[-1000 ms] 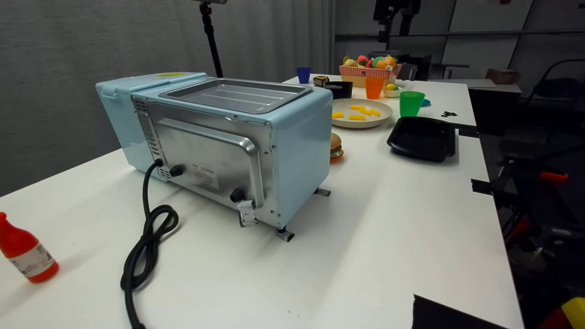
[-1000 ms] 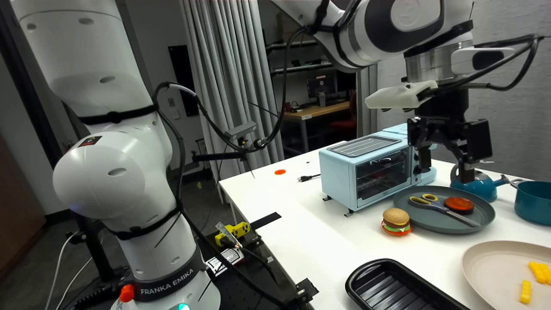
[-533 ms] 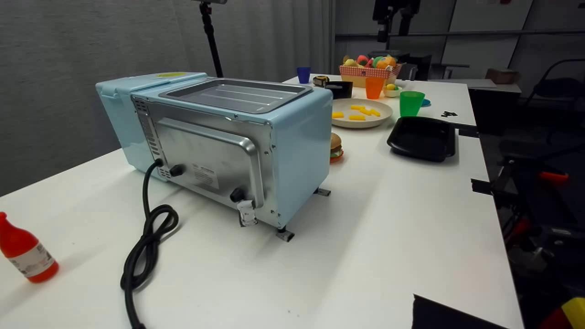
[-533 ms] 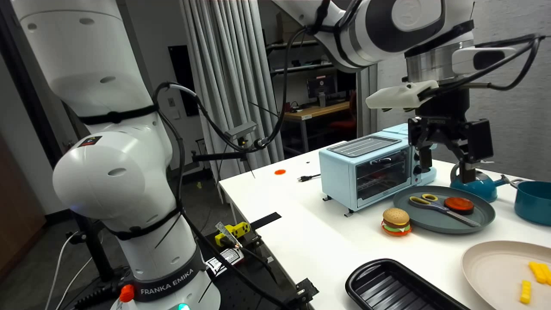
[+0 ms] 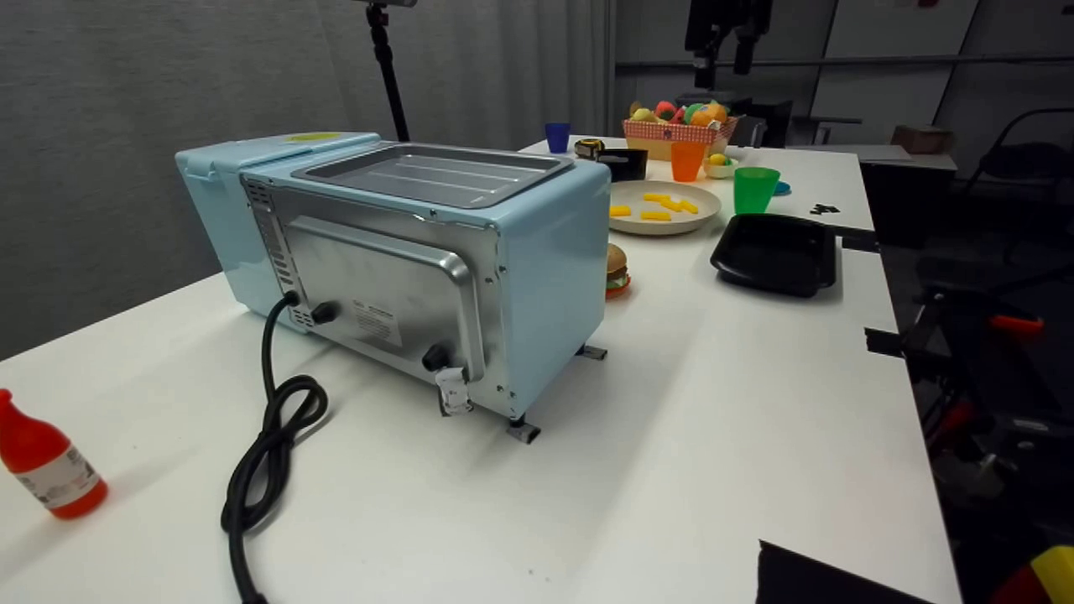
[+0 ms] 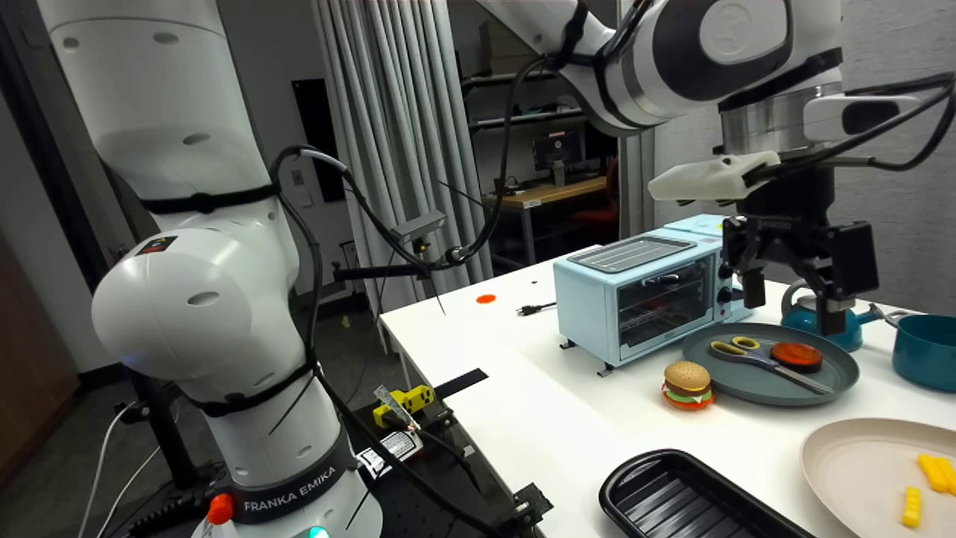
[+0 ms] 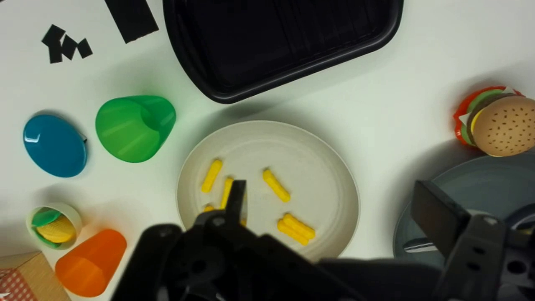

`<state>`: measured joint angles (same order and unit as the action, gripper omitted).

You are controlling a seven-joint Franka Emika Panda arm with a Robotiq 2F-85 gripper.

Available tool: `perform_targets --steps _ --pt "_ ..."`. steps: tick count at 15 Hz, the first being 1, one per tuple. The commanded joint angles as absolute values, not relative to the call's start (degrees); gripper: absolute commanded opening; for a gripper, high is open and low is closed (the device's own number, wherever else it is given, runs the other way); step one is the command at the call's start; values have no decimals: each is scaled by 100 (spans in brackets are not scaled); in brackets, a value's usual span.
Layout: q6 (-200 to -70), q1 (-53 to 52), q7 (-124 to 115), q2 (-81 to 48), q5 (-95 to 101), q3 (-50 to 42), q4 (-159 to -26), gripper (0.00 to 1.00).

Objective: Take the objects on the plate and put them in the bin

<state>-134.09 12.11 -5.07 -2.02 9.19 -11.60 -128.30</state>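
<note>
Slim yellow stick-shaped pieces [image 7: 276,185], apparently toy chips, are spread over the round, shallow, pale beige plate [image 7: 322,171], which is set on the white surface [image 7: 401,121] near the black oblong tray [image 7: 250,42]. In the wrist view some pieces are partly hidden by the black two-fingered claw [image 6: 792,308]. The claw is poised above the surface with its fingers [image 7: 439,217] spread well apart, and nothing is held between them. Which container is meant as the bin cannot be told.

The pieces are judged to be very light, somewhat soft and hard to damage; a loose one may be nudged or rolled away on the smooth plate. Each is best gripped across its narrow width, at mid-length, without the raised rim being pressed. Two that lie side by side might be pinched together.

"FRANKA EMIKA" can be read on the dark band [image 6: 290,489] round the base of the white jointed robot arm [image 6: 202,314]. The sticker [image 5: 377,324] on the silver metal back of the boxy light-blue toaster oven [image 5: 550,277], and the white label [image 5: 60,478] of the glossy red bottle [image 5: 32,440], cannot be deciphered.
</note>
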Motion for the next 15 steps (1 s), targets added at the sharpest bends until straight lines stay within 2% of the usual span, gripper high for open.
perform_targets --steps 1,8,14,15 --pt "-13421 1309 -360 -836 865 -1304 -12204 100" --pt "-12840 1793 1402 -2140 -408 -1149 -10884 100" --pt "-12158 2010 1893 -3151 -247 -1066 -9666 100" --pt "-12456 1952 1764 -2770 -243 -1076 -10257 100"
